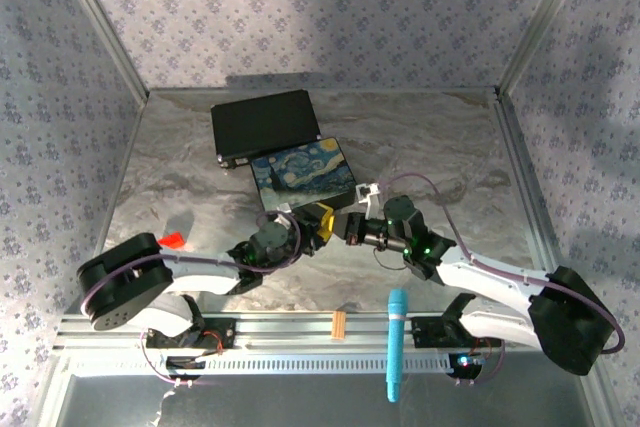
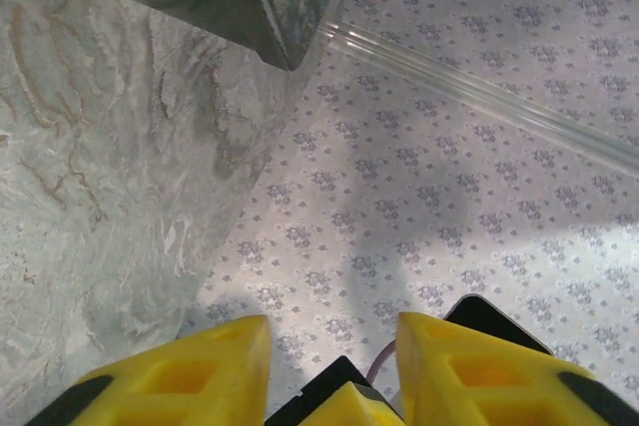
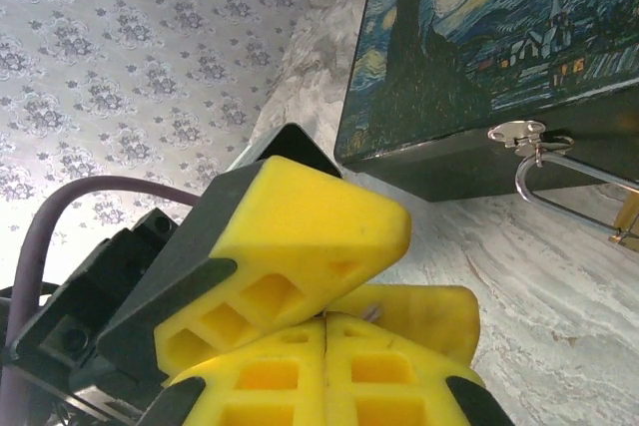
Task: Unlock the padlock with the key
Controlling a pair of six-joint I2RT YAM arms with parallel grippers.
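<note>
**Padlock and approach.** The padlock (image 3: 520, 185) hangs by its silver shackle from the metal clasp (image 3: 518, 133) on the front of the Starry-Night box (image 3: 469, 37). It sits at 3 o'clock in my right wrist view, and its brass body is cut off by the frame edge.

**Jaws.** My right gripper (image 3: 325, 336) has its pads pressed flat together. A small grey sliver (image 3: 371, 312) at their tip may be the key, but it is too small to tell. My left gripper (image 2: 332, 324) stands partly open, holding nothing. One of its yellow fingers (image 3: 290, 231) lies touching my right pads.

**Step in hand (judged).** This looks like settling the key's grip before insertion.
- I should free my left fingers first.
- I should line the key up with the lock's body rather than the shackle.
- The lock swings loose on the clasp, so my left jaws should steady it.

**Room.**
- From above, both grippers (image 1: 335, 225) crowd together at 6 o'clock of the box, just beside its front wall, with little clearance there.
- A black case (image 1: 265, 127) lies at 12 o'clock behind the box.
- The red block (image 1: 172, 239) lies well apart at 9 o'clock.
- Bare table (image 1: 450, 147) opens toward 2 o'clock.
- The rail (image 1: 300, 327) at 6 o'clock carries a blue tool (image 1: 397, 342).
</note>
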